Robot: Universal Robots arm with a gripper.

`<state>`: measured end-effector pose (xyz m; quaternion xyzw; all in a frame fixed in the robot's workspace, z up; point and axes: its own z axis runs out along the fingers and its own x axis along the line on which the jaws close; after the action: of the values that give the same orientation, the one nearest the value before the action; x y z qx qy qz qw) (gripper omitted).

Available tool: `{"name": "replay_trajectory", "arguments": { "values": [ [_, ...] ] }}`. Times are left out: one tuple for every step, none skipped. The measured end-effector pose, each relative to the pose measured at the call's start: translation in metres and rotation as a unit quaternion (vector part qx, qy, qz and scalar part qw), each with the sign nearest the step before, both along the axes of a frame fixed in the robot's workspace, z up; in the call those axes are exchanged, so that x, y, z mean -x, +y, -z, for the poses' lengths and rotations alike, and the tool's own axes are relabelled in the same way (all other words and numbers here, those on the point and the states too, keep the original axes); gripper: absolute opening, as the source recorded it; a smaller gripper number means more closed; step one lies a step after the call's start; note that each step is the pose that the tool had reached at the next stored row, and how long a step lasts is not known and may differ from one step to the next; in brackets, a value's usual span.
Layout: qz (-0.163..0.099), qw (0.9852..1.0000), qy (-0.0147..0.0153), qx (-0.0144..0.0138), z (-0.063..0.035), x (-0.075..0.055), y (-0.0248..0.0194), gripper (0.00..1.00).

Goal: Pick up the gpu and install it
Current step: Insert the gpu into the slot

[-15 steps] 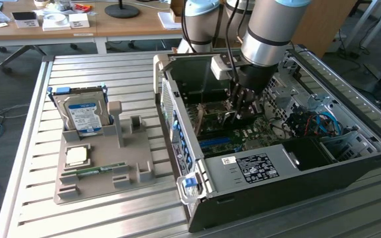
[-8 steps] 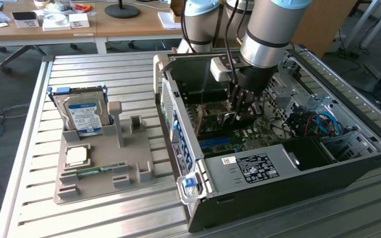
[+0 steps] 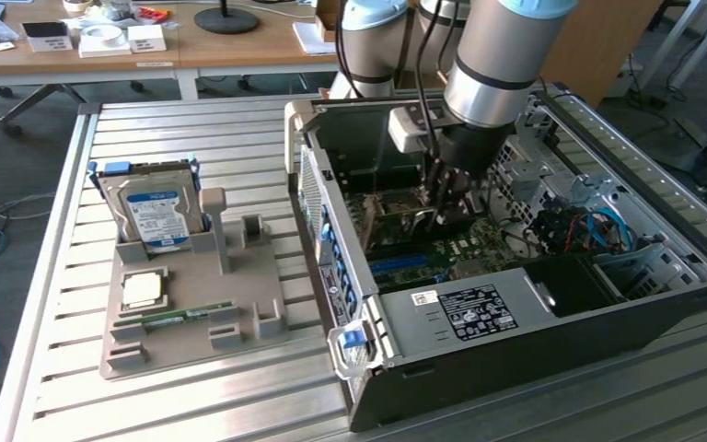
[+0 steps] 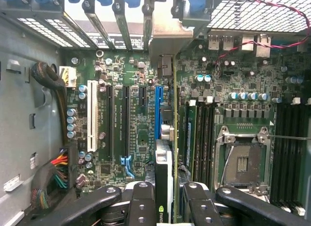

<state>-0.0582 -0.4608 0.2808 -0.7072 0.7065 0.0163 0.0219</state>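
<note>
Motherboard (image 4: 138, 138) green; blue slot (image 4: 158, 112), white slot (image 4: 92, 116); gpu (image 4: 163, 163) black, green logo; hand (image 4: 167, 189) black.

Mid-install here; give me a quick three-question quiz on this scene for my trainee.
1. True or false: the pincer grips the gpu over the motherboard.
2. Where does the hard drive stand? A: inside the case. B: in the grey holder. C: on the wooden desk.
3. Fill in: the long slot nearest the gpu is coloured ____.
Key: 1 true; 2 B; 3 blue.
</note>
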Motion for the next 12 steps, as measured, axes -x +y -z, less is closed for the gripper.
{"name": "replay_trajectory", "arguments": {
  "values": [
    [0.000, 1.0000, 0.0000, 0.0001, 0.0006, 0.0006, 0.0000, 0.27],
    [0.000, 1.0000, 0.0001, 0.0001, 0.0014, 0.0012, -0.0001, 0.27],
    [0.000, 1.0000, 0.0000, 0.0001, 0.0025, 0.0017, 0.0000, 0.27],
    [0.000, 1.0000, 0.0000, 0.0001, 0.0037, 0.0020, -0.0001, 0.27],
    [0.000, 1.0000, 0.0000, 0.0001, 0.0047, 0.0024, 0.0000, 0.27],
    [0.000, 1.0000, 0.0001, 0.0002, 0.0048, 0.0024, -0.0001, 0.27],
    [0.000, 1.0000, 0.0001, 0.0001, 0.0048, 0.0024, -0.0001, 0.27],
    [0.000, 1.0000, 0.0000, 0.0002, 0.0048, 0.0026, -0.0001, 0.27],
    [0.000, 1.0000, 0.0001, 0.0002, 0.0047, 0.0031, 0.0000, 0.27],
    [0.000, 1.0000, 0.0000, 0.0001, 0.0049, 0.0038, 0.0000, 0.27],
    [0.000, 1.0000, 0.0000, 0.0001, 0.0048, 0.0046, 0.0000, 0.27],
    [0.000, 1.0000, 0.0000, 0.0001, 0.0048, 0.0052, 0.0000, 0.27]
  ]
}}
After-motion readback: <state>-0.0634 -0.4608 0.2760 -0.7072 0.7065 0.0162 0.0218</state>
